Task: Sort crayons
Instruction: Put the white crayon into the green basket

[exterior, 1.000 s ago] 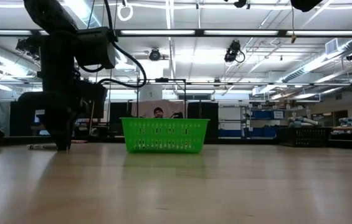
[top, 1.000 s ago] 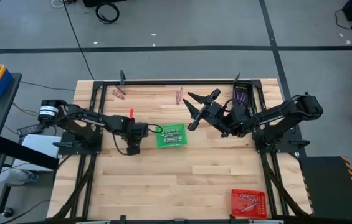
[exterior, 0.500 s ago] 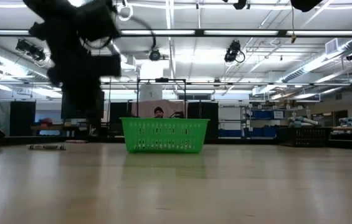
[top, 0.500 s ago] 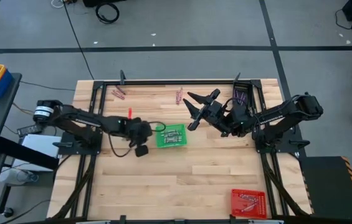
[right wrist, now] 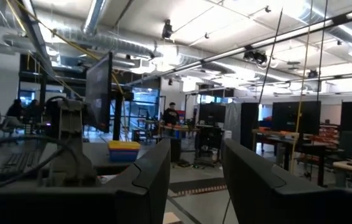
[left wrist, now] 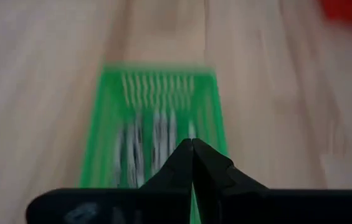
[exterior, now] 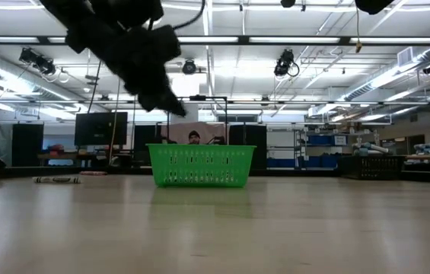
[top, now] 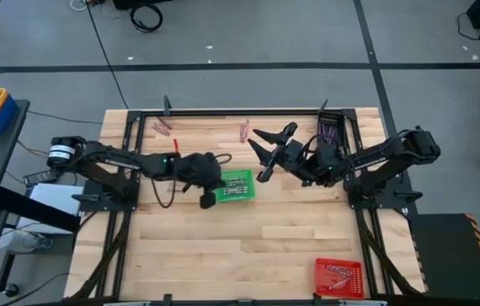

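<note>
My left gripper (top: 211, 195) is shut and hangs above the left side of the green tray (top: 236, 185); the low view shows its tip (exterior: 175, 109) raised over the tray (exterior: 201, 166). In the left wrist view its fingers (left wrist: 192, 151) are closed, with nothing visible between them, over pale crayons (left wrist: 157, 140) lying in the tray. Pinkish crayons (top: 162, 127) (top: 244, 131) lie on the far part of the table, and a red one (top: 174, 146) lies beside the left arm. My right gripper (top: 265, 153) is open, empty and raised to the right of the tray.
A dark tray (top: 329, 129) with purple crayons stands at the far right. A red tray (top: 339, 277) with crayons stands at the near right corner. One crayon (exterior: 56, 180) lies on the table left of the green tray. A black frame (top: 223, 113) rims the table.
My left gripper has risen from the table top and swung toward the table's right edge, tipping from pointing straight down to slanting over the green tray's left side. The crayon on the table to its left has stayed put.
</note>
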`<state>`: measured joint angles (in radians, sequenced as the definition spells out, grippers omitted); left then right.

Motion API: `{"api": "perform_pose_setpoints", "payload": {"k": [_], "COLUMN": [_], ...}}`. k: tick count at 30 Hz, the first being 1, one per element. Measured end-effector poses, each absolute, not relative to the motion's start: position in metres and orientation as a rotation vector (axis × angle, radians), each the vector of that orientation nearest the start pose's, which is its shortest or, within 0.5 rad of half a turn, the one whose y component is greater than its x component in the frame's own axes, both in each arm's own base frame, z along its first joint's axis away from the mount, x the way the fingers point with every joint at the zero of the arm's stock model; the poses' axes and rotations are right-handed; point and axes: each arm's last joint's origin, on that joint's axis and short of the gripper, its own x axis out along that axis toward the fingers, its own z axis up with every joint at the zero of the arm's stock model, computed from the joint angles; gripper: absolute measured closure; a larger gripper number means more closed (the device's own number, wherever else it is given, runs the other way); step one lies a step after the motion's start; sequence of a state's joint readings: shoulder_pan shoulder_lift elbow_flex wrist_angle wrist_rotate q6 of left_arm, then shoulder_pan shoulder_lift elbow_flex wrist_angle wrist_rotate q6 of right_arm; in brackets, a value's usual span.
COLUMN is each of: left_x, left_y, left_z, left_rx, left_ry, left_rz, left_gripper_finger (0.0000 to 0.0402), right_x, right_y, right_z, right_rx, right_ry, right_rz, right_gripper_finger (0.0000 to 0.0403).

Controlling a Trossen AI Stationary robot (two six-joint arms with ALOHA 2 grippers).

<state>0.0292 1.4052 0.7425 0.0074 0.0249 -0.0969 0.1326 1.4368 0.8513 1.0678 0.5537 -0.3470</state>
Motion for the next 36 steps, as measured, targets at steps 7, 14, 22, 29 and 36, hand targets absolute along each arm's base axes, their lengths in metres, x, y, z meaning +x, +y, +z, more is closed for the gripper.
{"api": "perform_pose_setpoints", "payload": {"k": [7, 14, 22, 29, 36], "left_x": [0.250, 0.219, 0.218, 0.222, 0.223], "left_y": [0.006, 0.006, 0.013, 0.013, 0.013], "left_z": [0.187, 0.166, 0.140, 0.137, 0.137], "left_rx": [-0.142, -0.200, -0.149, -0.110, -0.115], "left_ry": [1.066, 1.368, 1.408, 1.409, 1.397], "left_rz": [0.052, 0.173, 0.268, 0.221, 0.219], "left_gripper_finger": [0.0363, 0.0287, 0.0240, 0.0259, 0.0332], "right_x": [0.304, 0.304, 0.304, 0.304, 0.304], "right_y": [0.022, 0.020, 0.020, 0.020, 0.020], "right_z": [0.321, 0.321, 0.322, 0.322, 0.321], "right_rx": [-0.197, -0.191, -0.168, -0.169, -0.171], "right_ry": [-0.358, -0.361, -0.373, -0.371, -0.368], "right_rz": [-0.500, -0.505, -0.494, -0.493, -0.493], "right_gripper_finger": [0.0256, 0.0256, 0.0256, 0.0256, 0.0256]}}
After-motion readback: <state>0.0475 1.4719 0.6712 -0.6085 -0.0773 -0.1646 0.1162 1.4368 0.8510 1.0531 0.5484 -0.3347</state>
